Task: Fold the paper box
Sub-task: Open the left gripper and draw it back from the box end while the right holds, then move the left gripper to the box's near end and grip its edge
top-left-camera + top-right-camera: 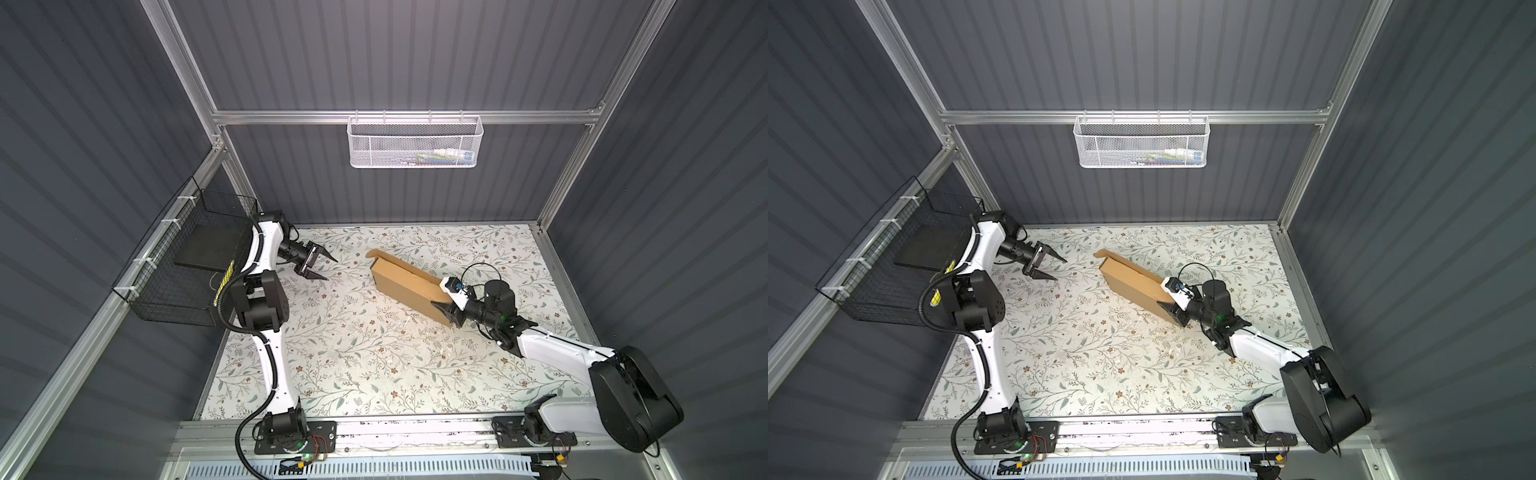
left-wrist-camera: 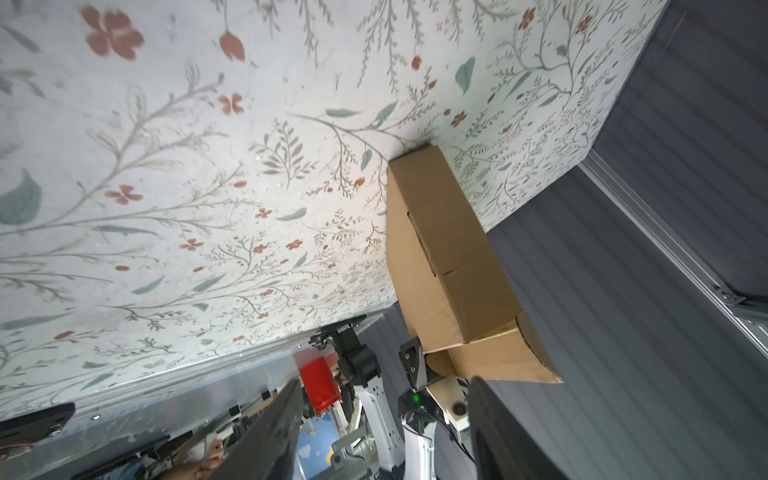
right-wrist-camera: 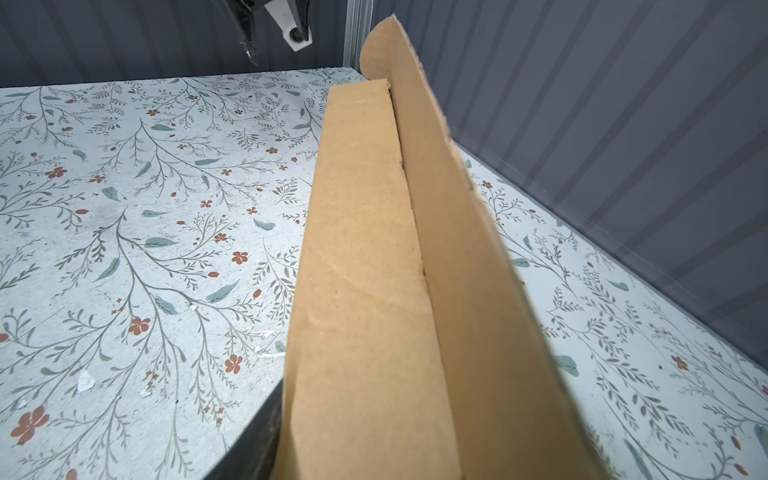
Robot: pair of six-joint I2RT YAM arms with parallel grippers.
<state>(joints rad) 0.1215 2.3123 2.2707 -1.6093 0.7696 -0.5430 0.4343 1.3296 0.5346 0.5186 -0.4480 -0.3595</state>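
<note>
**Paper box.** The paper box (image 1: 405, 284) (image 1: 1133, 278) lies on the worktop (image 1: 353, 357) (image 1: 1084, 357), right of centre and towards the rear. It runs diagonally, with one end pointing to the rear left and the other to the front right. It is folded into a long, shallow shape. One long flap (image 1: 390, 257) (image 3: 449, 208) is untucked and stands up along the rear side of the box. The right wrist view looks along a narrow face of the box (image 3: 365, 270), with the flap rising beside it. In the left wrist view the far corner of the box (image 2: 449, 249) touches the worktop. The pictures do not show whether the other end is lifted.

**Right claw.** The right claw (image 1: 445, 300) (image 1: 1169, 298) is closed on the front-right end of the box, its jaws about half apart. One dark finger (image 3: 257, 444) (image 2: 415, 365) presses against the side of the cardboard. The opposite finger is hidden behind the box.

**Left claw.** The left claw (image 1: 331, 269) (image 1: 1059, 270) hangs over the rear left of the worktop, well apart from the box. Its jaws are spread wide and hold nothing.

**Surroundings.** A black wire basket (image 1: 187, 274) is fixed to the left frame. A white wire basket (image 1: 415, 143) hangs on the rear rail.
</note>
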